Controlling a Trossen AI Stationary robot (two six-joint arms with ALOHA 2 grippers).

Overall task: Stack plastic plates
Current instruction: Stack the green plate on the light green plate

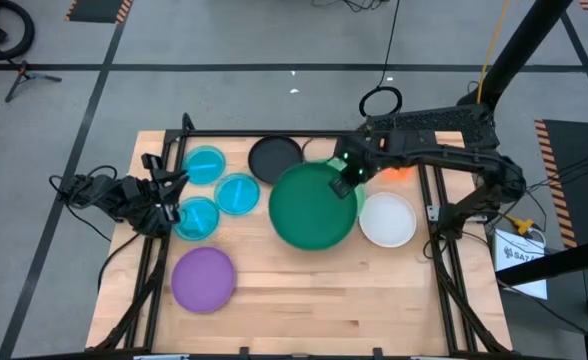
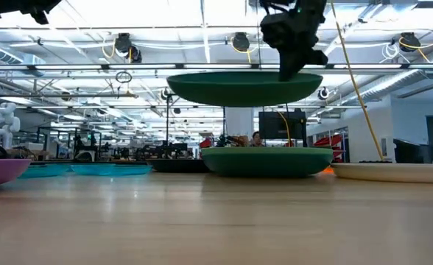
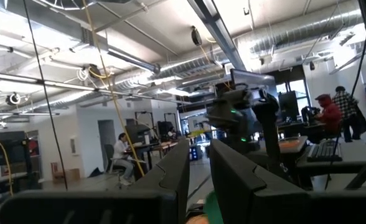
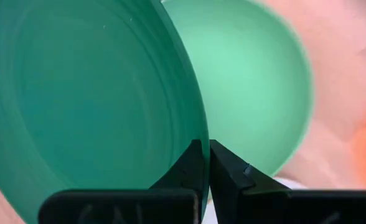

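The dark green plate (image 1: 312,207) hangs level above the table (image 1: 304,300), over the light green plate (image 2: 268,160), its right rim pinched by the right gripper (image 1: 346,183). White plate (image 1: 388,219) lies right, purple plate (image 1: 203,277) near left. Left gripper (image 1: 170,193) waits left, fingers nearly together.

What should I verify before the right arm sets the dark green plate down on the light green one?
1. Grip: right gripper pinches the dark green plate by its rim: ok.
2. Clearance: held plate hangs clear above the light green plate: ok.
3. Alignment: roughly above, exact centering: cannot tell.
4. Neighbours: white plate and black plate lie just beside the drop spot, not under it: ok.
5. Left gripper sits away over the blue plates: ok.
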